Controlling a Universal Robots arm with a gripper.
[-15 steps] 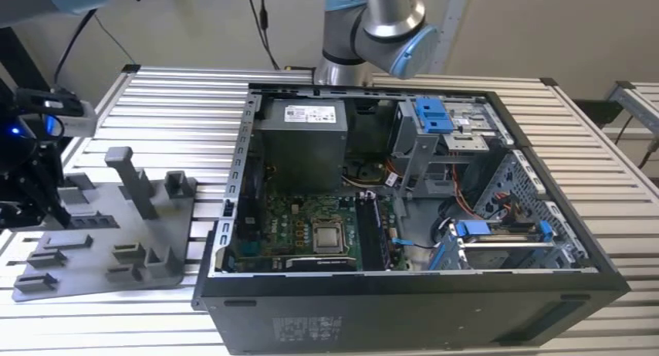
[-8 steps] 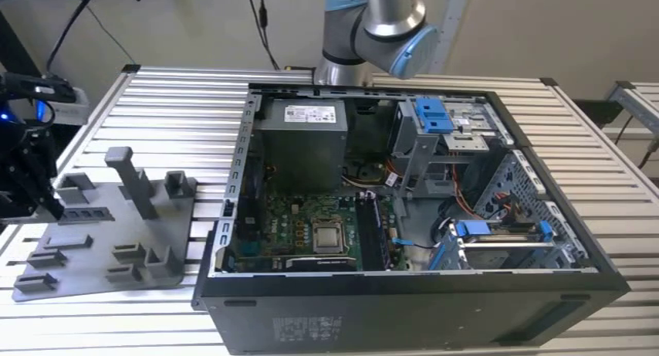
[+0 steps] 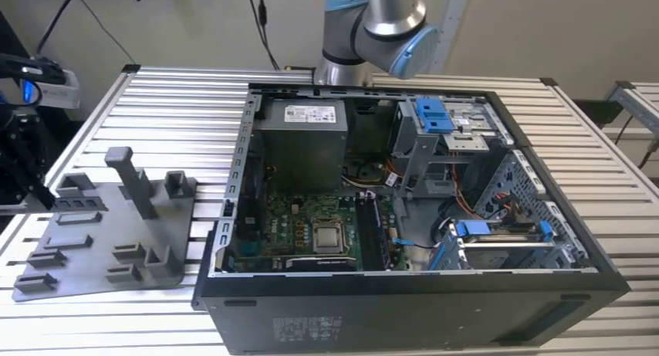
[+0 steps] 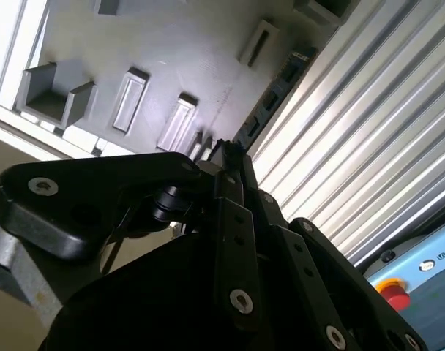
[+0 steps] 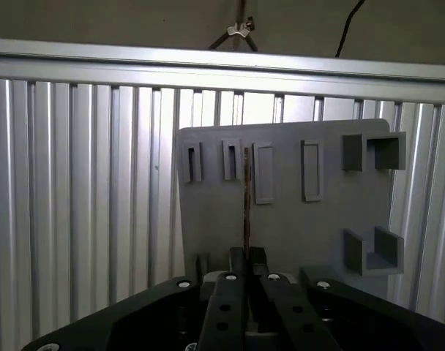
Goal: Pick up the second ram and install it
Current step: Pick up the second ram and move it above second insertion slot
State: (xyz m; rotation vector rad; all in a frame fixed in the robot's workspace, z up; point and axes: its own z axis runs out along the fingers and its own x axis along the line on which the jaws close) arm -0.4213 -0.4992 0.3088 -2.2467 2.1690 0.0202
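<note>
Slats of a metal work table (image 3: 175, 101) carry an open computer case (image 3: 412, 310) lying on its side. Its motherboard (image 3: 299, 225) and boxy power supply (image 3: 301, 144) are exposed, while the lower front panel hides the nearest edge of the interior. The robot arm (image 3: 376, 24) rises behind the case and is cut off by the top of the frame. A grey fixture tray (image 3: 92, 240) with raised holders and slots sits on the table at the exterior view's left. Dark hardware (image 3: 21, 171) over its far corner is cropped by the frame edge and hard to make out. The gripper (image 5: 247, 254) has its black linkage filling the near part of both wrist views and hiding much of the tray beneath it. Its fingers are pressed together, clamping one end of the second ram (image 5: 246, 190). In the first wrist view the stick shows edge-on as a thin dark line. Its long axis runs straight out from the fingertips, and its free end points at the tray's row of rectangular slots, between two of them. In the second wrist view its flat face, studded with chips (image 4: 285, 80), runs out from the fingertips beside the tray's border with the slats. Whether the free end touches the tray cannot be told.
</note>
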